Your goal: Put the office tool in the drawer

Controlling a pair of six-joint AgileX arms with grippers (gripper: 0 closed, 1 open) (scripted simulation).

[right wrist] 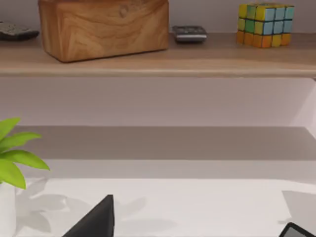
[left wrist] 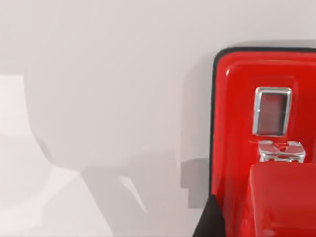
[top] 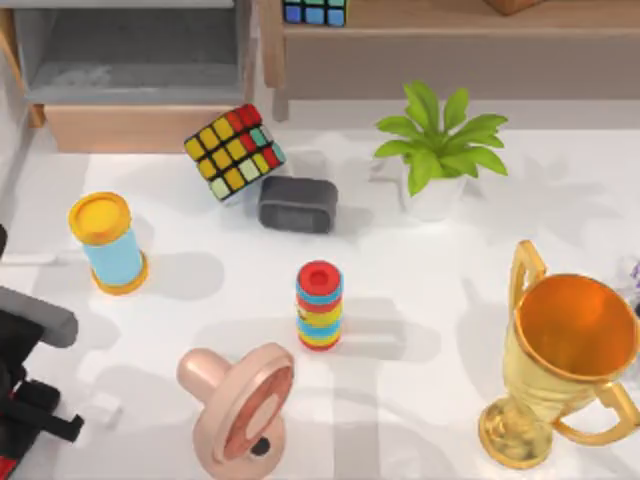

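Left arm (top: 25, 385) sits at the table's lower-left corner in top view, mostly cut off by the frame edge. The gripper itself can't be made out there, so can't tell if it's released or clenched.

Left wrist view: red stapler (left wrist: 266, 143) right up close, white table (left wrist: 98, 98) behind it, dark seam along its edge, 1 small metal window on top. Stapler is cut off at the frame edge; a dark fingertip by it. Whether anything is touching the stapler: can't tell.

Mid table in top view: pink pacifier (top: 235, 405), striped ring stack (top: 319, 305), yellow-capped blue cylinder (top: 108, 243), gold trophy (top: 560, 365) at right w/ nothing seen in its cup. Farther: dark grey rounded box (top: 297, 203), tilted colour cube (top: 235, 150), potted plant (top: 438, 150).

Back left: drawer (top: 135, 70) open, tan front, grey floor, nothing seen inside.

Right wrist view: 2 dark fingertips (right wrist: 94, 222) well apart, so right gripper (right wrist: 197, 229) is released, facing the shelf (right wrist: 158, 64) w/ wooden block (right wrist: 101, 27) and 2nd cube (right wrist: 261, 24).
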